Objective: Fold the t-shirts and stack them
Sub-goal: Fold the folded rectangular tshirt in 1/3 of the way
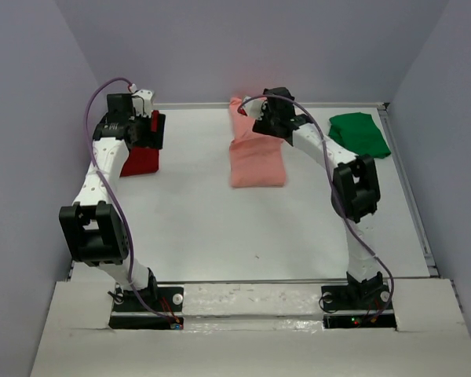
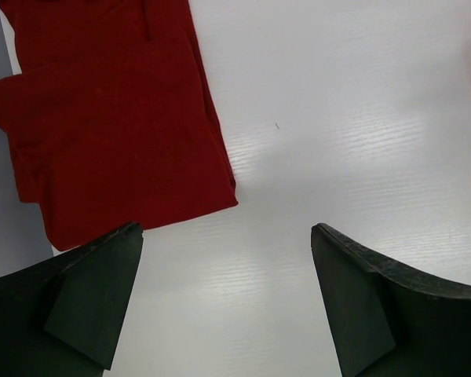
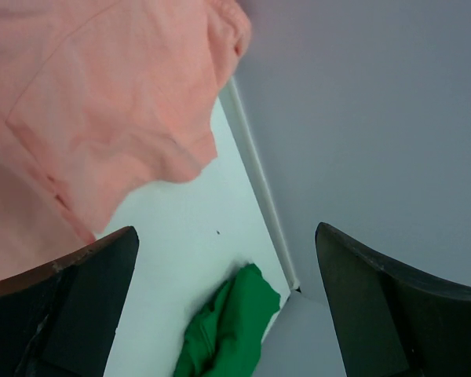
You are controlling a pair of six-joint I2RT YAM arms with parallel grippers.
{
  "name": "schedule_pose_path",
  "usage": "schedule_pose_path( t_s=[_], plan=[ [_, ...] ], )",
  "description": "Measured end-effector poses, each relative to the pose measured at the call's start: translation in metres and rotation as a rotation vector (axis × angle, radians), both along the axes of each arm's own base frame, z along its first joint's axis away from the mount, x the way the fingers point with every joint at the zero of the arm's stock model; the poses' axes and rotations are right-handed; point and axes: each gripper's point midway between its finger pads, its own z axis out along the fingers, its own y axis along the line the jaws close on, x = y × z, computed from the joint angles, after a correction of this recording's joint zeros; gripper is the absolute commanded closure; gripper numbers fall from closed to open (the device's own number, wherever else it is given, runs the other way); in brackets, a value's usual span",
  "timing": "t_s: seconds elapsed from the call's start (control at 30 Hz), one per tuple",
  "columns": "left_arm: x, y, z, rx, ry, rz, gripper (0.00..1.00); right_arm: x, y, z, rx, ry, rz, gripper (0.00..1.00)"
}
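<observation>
**Two folded, one half-way; no stack yet**

Far left of the white table (image 1: 220, 236): a dark red fabric t-shirt (image 1: 140, 161), folded into a flat, compact rectangle. Long axis running from the near edge toward the back wall (image 1: 243, 47), one short edge facing the near side. Looks finished as a fold. Close by its far end, the left gripper (image 1: 147, 127), fingers spread wide with nothing between them. In the left wrist view, only bare table under the opening, with the red cloth off to one side and untouched.

Centre: a salmon-pink fabric t-shirt (image 1: 255, 161), narrowed into a long strip. Long axis also near-to-far, the near end squared off toward the middle of the table, the far end loose and bunched against the back wall. Judged half folded: sides brought in, the lengthwise fold yet to come. Above that loose far end, the right gripper (image 1: 261, 110), likewise released and holding nothing, with pink cloth just beside its fingers in the right wrist view.

Far right corner: a green fabric t-shirt (image 1: 359, 133), folded into a flat, neat rectangle, slightly turned, well apart from the pink one. Apparently already folded.

Left to do, by this reading: finishing the pink fold, then gathering all three into one pile.
</observation>
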Motion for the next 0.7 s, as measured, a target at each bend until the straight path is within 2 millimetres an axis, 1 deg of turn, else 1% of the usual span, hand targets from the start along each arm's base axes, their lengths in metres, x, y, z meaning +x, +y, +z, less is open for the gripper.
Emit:
schedule_pose_path(
  t_s=[0.03, 0.07, 0.13, 0.17, 0.2, 0.23, 0.3, 0.33, 0.37, 0.4, 0.43, 0.5, 0.57, 0.63, 0.7],
  plan=[
    [-0.001, 0.000, 0.002, -0.001, -0.007, -0.001, 0.01, -0.009, -0.002, 0.013, 0.008, -0.012, 0.004, 0.00],
    [-0.003, 0.000, 0.003, 0.000, -0.012, -0.001, 0.01, -0.024, -0.004, 0.032, 0.013, -0.026, 0.013, 0.00],
    [-0.008, 0.000, 0.007, 0.001, -0.024, 0.000, 0.01, -0.045, -0.005, 0.064, 0.028, -0.066, 0.030, 0.00],
    [-0.012, 0.000, 0.010, 0.003, -0.036, 0.002, 0.01, -0.063, -0.005, 0.084, 0.040, -0.102, 0.044, 0.00],
    [-0.014, 0.000, 0.013, 0.004, -0.045, 0.002, 0.01, -0.070, -0.003, 0.093, 0.046, -0.118, 0.052, 0.00],
    [-0.017, 0.000, 0.015, 0.004, -0.052, 0.003, 0.01, -0.085, -0.001, 0.105, 0.051, -0.140, 0.068, 0.00],
    [-0.023, 0.000, 0.017, 0.007, -0.070, 0.005, 0.01, -0.104, 0.000, 0.107, 0.050, -0.152, 0.083, 0.00],
    [-0.028, 0.000, 0.018, 0.007, -0.073, 0.004, 0.01, -0.117, 0.002, 0.101, 0.041, -0.143, 0.096, 0.00],
    [-0.032, 0.000, 0.017, 0.007, -0.075, 0.002, 0.01, -0.129, 0.003, 0.087, 0.023, -0.117, 0.108, 0.00],
    [-0.035, -0.001, 0.017, 0.005, -0.079, -0.002, 0.01, -0.137, 0.003, 0.076, 0.009, -0.094, 0.116, 0.00],
    [-0.037, -0.003, 0.017, 0.001, -0.080, -0.008, 0.01, -0.148, 0.003, 0.058, -0.012, -0.056, 0.123, 0.00],
    [-0.044, -0.010, 0.015, -0.023, -0.084, -0.043, 0.01, -0.163, -0.001, 0.029, -0.041, 0.020, 0.123, 0.00],
    [-0.046, -0.018, 0.014, -0.045, -0.082, -0.076, 0.01, -0.176, -0.005, 0.008, -0.045, 0.096, 0.110, 0.00],
    [-0.048, -0.028, 0.010, -0.063, -0.076, -0.114, 0.01, -0.184, -0.009, 0.002, -0.024, 0.136, 0.088, 0.00],
    [-0.051, -0.040, 0.006, -0.074, -0.064, -0.153, 0.01, -0.188, -0.010, 0.007, 0.004, 0.137, 0.073, 0.00]
  ],
)
